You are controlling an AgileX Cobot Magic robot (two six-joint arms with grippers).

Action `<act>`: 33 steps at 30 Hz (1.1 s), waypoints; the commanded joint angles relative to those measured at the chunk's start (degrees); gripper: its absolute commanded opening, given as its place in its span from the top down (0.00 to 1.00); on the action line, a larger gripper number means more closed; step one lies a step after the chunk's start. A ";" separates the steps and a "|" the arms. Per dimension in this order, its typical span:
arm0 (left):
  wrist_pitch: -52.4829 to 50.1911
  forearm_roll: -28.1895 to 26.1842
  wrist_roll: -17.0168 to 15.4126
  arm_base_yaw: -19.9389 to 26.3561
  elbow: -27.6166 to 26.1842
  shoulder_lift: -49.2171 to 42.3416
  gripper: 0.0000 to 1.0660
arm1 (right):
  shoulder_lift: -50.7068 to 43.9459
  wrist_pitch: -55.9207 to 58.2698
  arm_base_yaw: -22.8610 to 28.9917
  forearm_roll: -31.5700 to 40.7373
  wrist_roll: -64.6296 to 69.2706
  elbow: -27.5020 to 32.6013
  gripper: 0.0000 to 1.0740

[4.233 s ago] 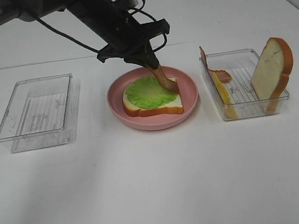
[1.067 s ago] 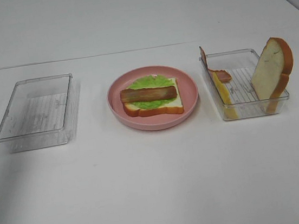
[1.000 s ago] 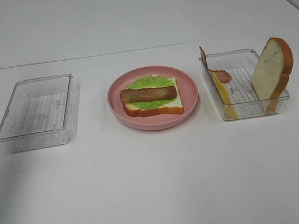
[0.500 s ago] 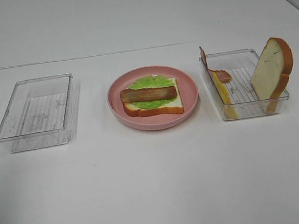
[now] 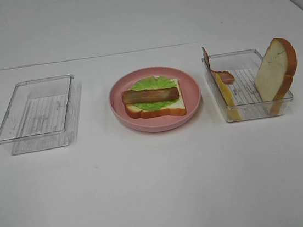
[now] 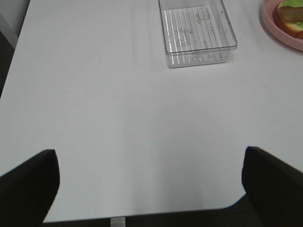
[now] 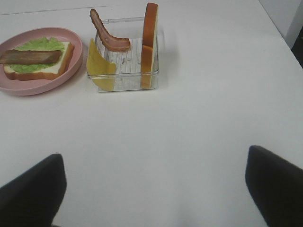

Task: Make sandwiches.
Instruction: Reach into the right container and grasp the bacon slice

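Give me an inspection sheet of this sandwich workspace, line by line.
Surface: white table, no spills seen.
Job's things: bottom bread slice on the pink plate, lettuce leaf on it, bacon strip lying across the top; second bacon strip, cheese slice and upright bread slice in the right tray.
Clutter: left tray, nothing visible inside.
End effectors: left end effector and right end effector both open, holding nothing, away from the food.
Cables: nothing seen.
Surroundings: dark floor past the table edge.
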 commanded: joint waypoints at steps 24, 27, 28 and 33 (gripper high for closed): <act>-4.47 -3.50 -0.11 -0.17 6.99 -13.12 0.06 | -1.32 -0.57 -0.29 -0.23 -0.29 0.17 0.11; -4.47 -3.50 -0.11 -0.17 6.99 -13.12 0.06 | -1.32 -0.57 -0.29 -0.34 -0.29 0.17 0.11; -4.47 -3.50 -0.11 -0.17 6.99 -13.12 0.06 | -1.32 -0.57 -0.29 -0.34 -0.29 0.17 0.11; -4.53 -3.44 -0.11 0.06 6.99 -13.24 0.06 | -1.32 -0.57 -0.29 -0.29 -0.29 0.17 0.11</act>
